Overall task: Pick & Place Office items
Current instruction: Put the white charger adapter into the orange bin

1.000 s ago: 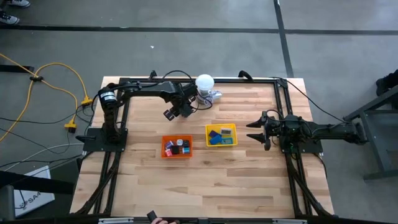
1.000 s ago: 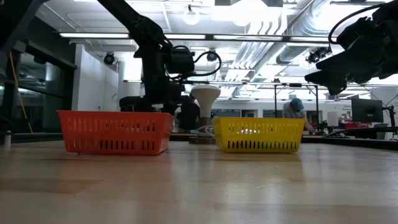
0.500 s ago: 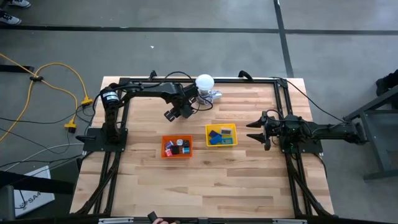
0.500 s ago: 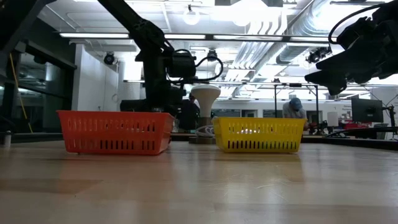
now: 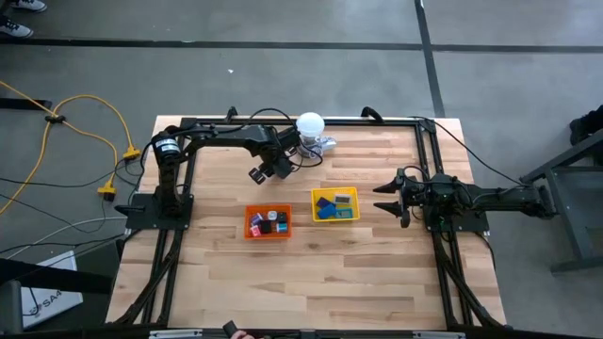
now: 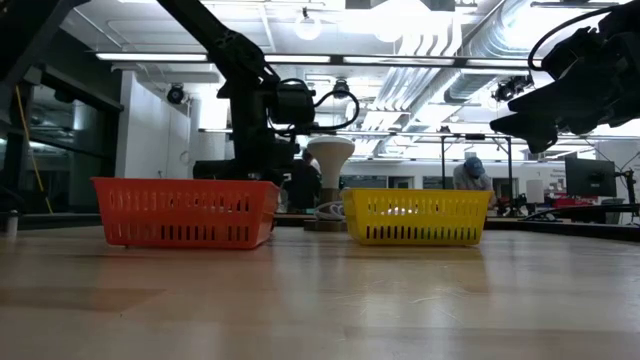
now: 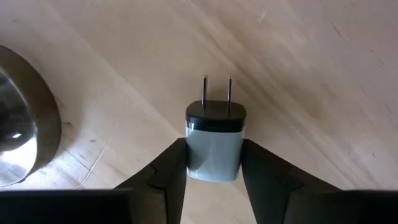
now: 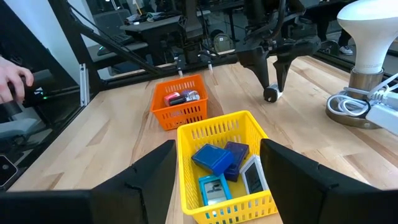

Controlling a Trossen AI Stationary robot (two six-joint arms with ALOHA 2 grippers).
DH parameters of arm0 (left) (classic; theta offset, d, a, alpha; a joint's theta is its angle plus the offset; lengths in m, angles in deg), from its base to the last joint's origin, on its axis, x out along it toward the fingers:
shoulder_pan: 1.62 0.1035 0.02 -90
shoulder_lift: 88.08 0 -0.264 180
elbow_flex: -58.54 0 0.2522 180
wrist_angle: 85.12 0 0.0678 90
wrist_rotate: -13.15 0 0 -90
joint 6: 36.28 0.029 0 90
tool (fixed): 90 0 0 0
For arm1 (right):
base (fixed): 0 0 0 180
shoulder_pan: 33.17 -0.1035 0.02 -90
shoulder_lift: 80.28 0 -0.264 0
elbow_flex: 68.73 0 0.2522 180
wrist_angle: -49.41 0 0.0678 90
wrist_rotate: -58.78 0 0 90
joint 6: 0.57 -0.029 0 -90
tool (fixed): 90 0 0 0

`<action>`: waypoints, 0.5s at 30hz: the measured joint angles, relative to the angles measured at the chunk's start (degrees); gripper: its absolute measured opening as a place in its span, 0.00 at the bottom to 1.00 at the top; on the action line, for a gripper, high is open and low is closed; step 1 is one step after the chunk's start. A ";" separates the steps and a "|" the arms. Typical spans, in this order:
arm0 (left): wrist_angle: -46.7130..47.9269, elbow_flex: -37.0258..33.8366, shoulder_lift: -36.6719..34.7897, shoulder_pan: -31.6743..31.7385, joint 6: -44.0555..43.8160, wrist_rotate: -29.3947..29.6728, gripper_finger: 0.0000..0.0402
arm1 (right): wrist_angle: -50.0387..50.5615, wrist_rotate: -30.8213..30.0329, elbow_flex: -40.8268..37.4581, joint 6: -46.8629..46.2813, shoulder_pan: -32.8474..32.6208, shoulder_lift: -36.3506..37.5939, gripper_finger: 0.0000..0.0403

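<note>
Wooden table (image 5: pixel 311 273) seen from above, framed by dark rails, with an arm mounted at each side. Near the centre, side by side: orange basket (image 5: pixel 268 223) toward the left arm, yellow basket (image 5: pixel 335 204) toward the right arm. Inside the yellow basket, flat blue, teal and grey blocks (image 8: pixel 219 167). Inside the orange basket, smaller black, red and white bits (image 5: pixel 269 220).

At the far edge of the table, white bulb-shaped lamp (image 5: pixel 310 125) on a round metallic base (image 8: pixel 350 107), with a coiled white cable (image 8: pixel 346 106) around that base.

Left arm stretched across the far part of the table, ending just beside the lamp. Left gripper (image 5: pixel 268 169) hanging above bare wood, beyond the orange basket and apart from it, fingers clamped on a grey-and-black two-prong plug adapter (image 7: pixel 215 141). Prongs aimed away from the wrist, toward the table surface; adapter body squeezed between both dark fingers (image 7: pixel 171 168).

Right gripper (image 5: pixel 389 197) hovering beside the yellow basket, toward the right edge of the table, fingers spread wide apart and holding nothing.

In the room beyond the table, a person in a blue cap (image 6: pixel 471 176) at a distant bench, and a person's hand (image 8: pixel 13 81) at the edge of the right wrist view.
</note>
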 joint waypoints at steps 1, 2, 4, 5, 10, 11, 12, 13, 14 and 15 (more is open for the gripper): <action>0.00 0.00 -0.02 0.00 0.00 0.00 0.32 | 0.00 0.00 0.00 -0.02 0.00 0.00 0.55; 0.00 0.00 -0.02 0.00 0.00 0.00 0.32 | 0.00 0.00 0.00 -0.01 0.00 0.00 0.55; 0.01 0.00 -0.02 0.00 -0.24 -0.01 0.32 | 0.00 0.00 0.00 -0.02 -0.01 0.00 0.55; 0.02 0.00 -0.02 0.00 -0.26 -0.02 0.32 | 0.00 0.00 0.00 0.00 0.00 0.00 0.55; 0.02 0.00 -0.04 0.00 -0.42 0.00 0.32 | 0.00 0.00 0.00 0.00 -0.02 0.00 0.55; 0.02 0.00 -0.04 0.00 -0.44 0.00 0.31 | 0.00 0.00 -0.02 -0.02 -0.02 0.00 0.55; 0.05 0.00 -0.17 0.00 -0.44 0.02 0.31 | 0.00 0.00 -0.01 0.00 0.00 0.00 0.55; 0.22 0.00 -0.39 0.00 -0.44 0.25 0.31 | 0.00 0.00 0.00 -0.02 -0.02 0.00 0.55; 0.30 0.00 -0.84 -0.05 -0.58 1.03 0.31 | 0.00 0.00 0.00 -0.01 -0.02 0.00 0.55; 0.35 0.00 -1.53 -0.19 -0.81 2.02 0.31 | 0.00 0.00 -0.01 -0.01 -0.01 -0.01 0.55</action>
